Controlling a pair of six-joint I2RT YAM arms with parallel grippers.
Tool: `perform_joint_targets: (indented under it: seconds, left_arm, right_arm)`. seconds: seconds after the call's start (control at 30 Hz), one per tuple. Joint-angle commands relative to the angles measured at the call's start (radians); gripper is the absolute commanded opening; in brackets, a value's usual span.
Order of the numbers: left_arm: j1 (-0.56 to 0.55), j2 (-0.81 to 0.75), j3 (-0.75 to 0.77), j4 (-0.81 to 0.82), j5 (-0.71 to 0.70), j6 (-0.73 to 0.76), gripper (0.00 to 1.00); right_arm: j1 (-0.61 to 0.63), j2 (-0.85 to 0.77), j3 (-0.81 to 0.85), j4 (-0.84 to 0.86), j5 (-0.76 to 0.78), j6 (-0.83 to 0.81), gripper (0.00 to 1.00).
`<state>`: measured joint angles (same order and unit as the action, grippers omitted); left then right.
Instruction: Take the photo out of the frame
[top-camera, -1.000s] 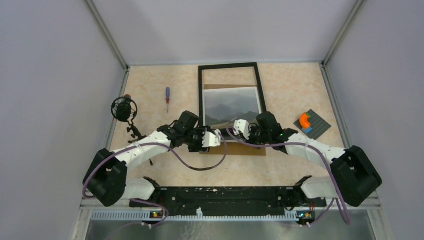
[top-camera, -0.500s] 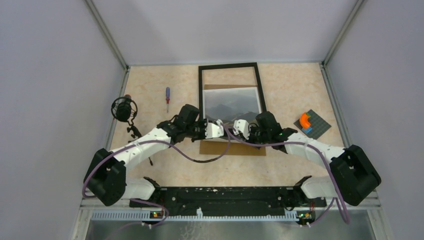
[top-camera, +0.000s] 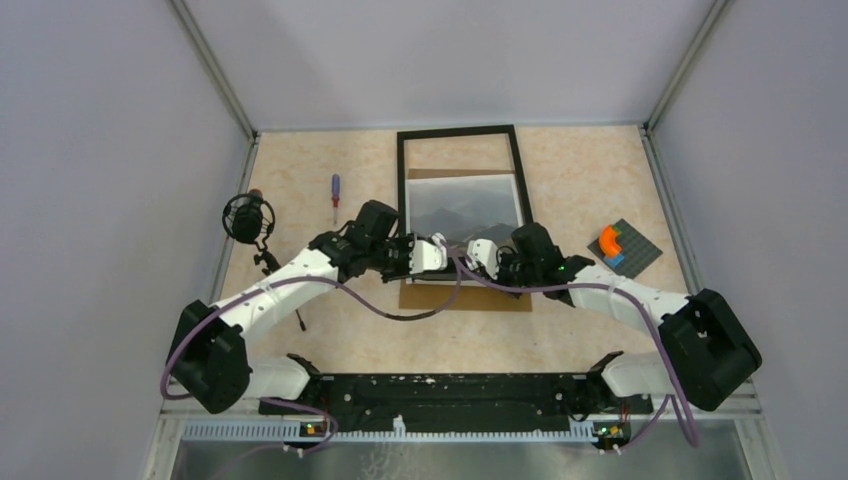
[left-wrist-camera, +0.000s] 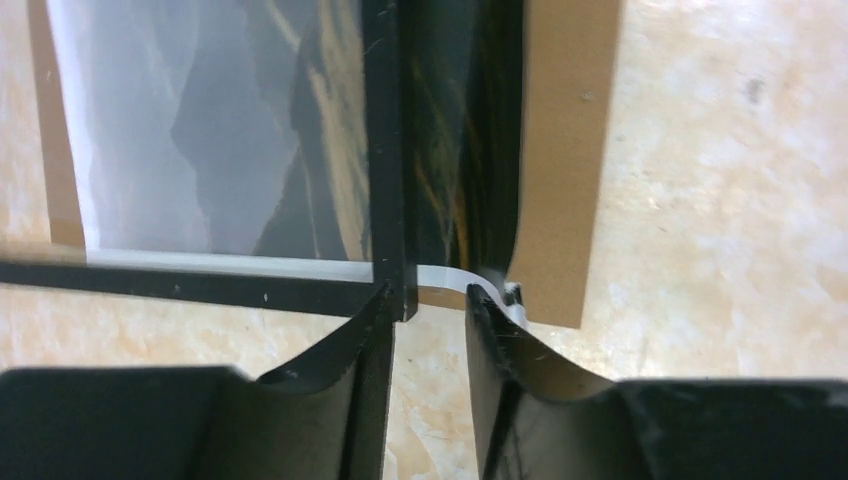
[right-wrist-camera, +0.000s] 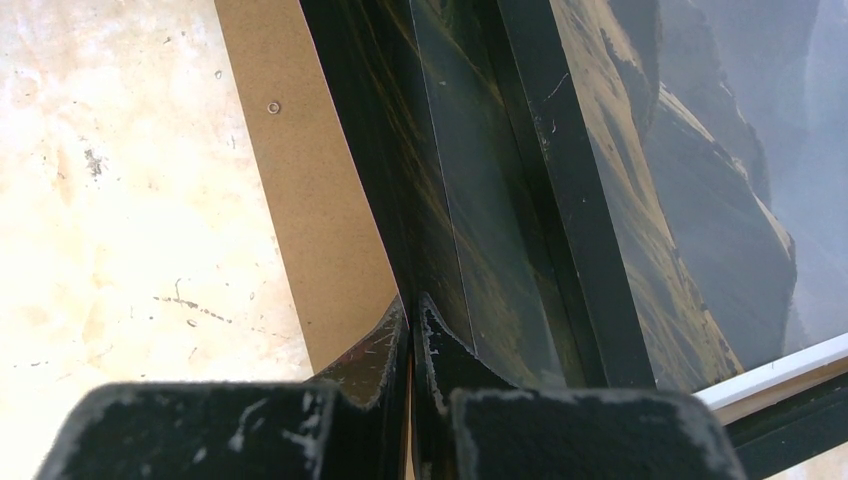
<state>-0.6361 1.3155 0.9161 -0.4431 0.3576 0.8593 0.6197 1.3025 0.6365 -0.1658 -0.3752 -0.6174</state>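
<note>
Although most of it lies inside the frame (top-camera: 458, 131) at the middle of the table (top-camera: 570, 180), the photo (top-camera: 463, 205) reaches past the frame's near bar, over a brown board (top-camera: 465, 297). The right gripper (right-wrist-camera: 412, 305) is clenched on the photo's edge. The left gripper (left-wrist-camera: 425, 300) has its fingers slightly apart at the frame's corner and the photo's curled white edge. Whether it grips, I cannot tell.

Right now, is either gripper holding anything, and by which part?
The right gripper is shut on the photo, pinching its near edge. The left gripper straddles a corner of the frame and the photo's white corner; a grip cannot be told.
</note>
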Motion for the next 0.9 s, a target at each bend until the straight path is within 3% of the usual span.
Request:
perform_joint_targets:
  seconds: [0.0, 0.17, 0.37, 0.5, 0.6, 0.77, 0.87]
  left_arm:
    - [0.005, -0.071, 0.062, -0.197, 0.176, 0.066, 0.46]
    - [0.002, -0.085, -0.029, -0.144, 0.127, 0.067, 0.53]
    - [-0.001, -0.055, -0.125, 0.057, 0.034, 0.038, 0.61]
    - [-0.002, -0.046, -0.157, 0.136, 0.005, 0.037, 0.60]
    - [-0.003, -0.039, -0.167, 0.175, -0.010, 0.016, 0.55]
    - [-0.003, -0.053, -0.120, 0.141, 0.004, -0.023, 0.26]
    - [-0.001, -0.059, -0.078, 0.076, 0.048, -0.023, 0.20]
  right_arm:
    - [0.007, 0.002, 0.048, 0.016, -0.013, 0.007, 0.00]
    - [0.008, 0.019, 0.057, 0.023, -0.022, 0.023, 0.00]
    - [0.006, 0.024, 0.075, 0.009, -0.025, 0.040, 0.00]
    - [-0.003, 0.029, 0.082, 0.006, -0.036, 0.046, 0.00]
    - [-0.005, 0.033, 0.084, 0.004, -0.041, 0.044, 0.00]
    - [-0.005, 0.028, 0.082, -0.001, -0.038, 0.035, 0.00]
    - [-0.005, 0.029, 0.083, -0.005, -0.039, 0.030, 0.00]
